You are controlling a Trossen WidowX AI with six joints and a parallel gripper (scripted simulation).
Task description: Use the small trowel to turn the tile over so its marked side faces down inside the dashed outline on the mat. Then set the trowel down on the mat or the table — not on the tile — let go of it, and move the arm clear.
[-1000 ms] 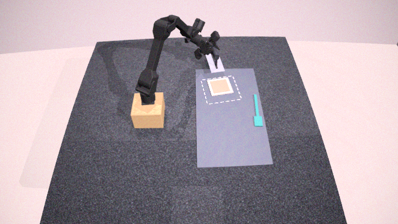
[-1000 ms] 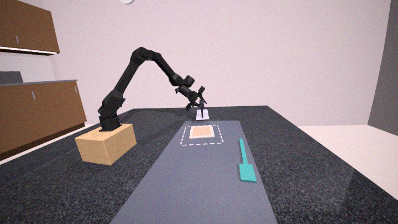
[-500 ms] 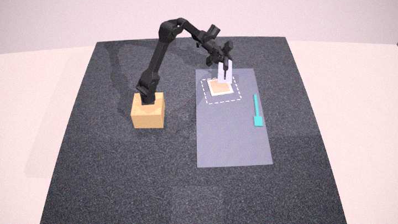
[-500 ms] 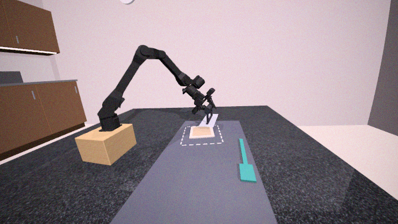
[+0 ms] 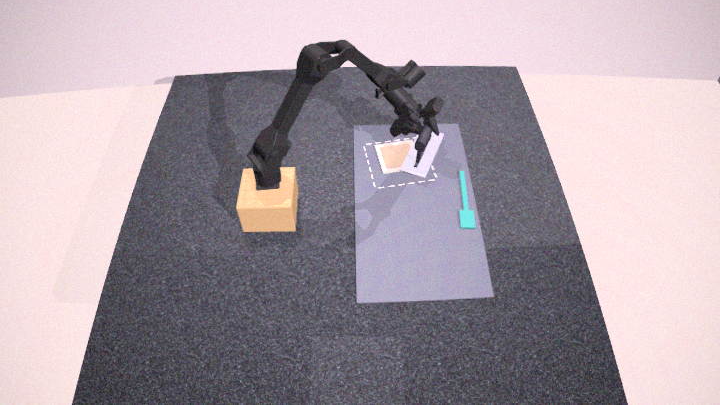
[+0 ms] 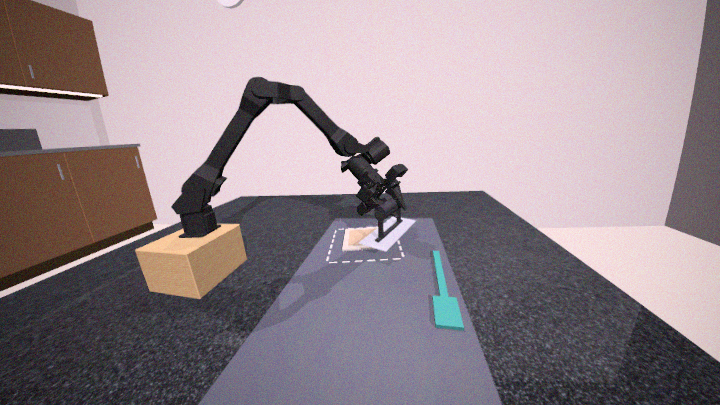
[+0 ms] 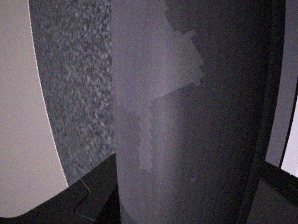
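Note:
A square tile [image 5: 393, 156] [image 6: 354, 237] with a tan face and a white rim lies flat inside the white dashed outline [image 5: 403, 184] [image 6: 363, 260] on the grey mat [image 5: 419, 257] [image 6: 350, 337]. My gripper [image 5: 421, 152] [image 6: 389, 225] is shut on a small pale trowel [image 5: 431, 155] [image 6: 401, 232]. The trowel's flat blade slants down onto the mat at the tile's right edge, partly over the outline's far right corner. In the wrist view a dark rounded handle [image 7: 220, 129] fills most of the frame, and the tile is hidden.
A teal long-handled tool [image 5: 464, 201] [image 6: 443, 294] lies on the mat's right side, apart from the outline. The arm's base stands on a wooden box [image 5: 268, 207] [image 6: 191, 262] to the left of the mat. Brown cabinets stand at the far left.

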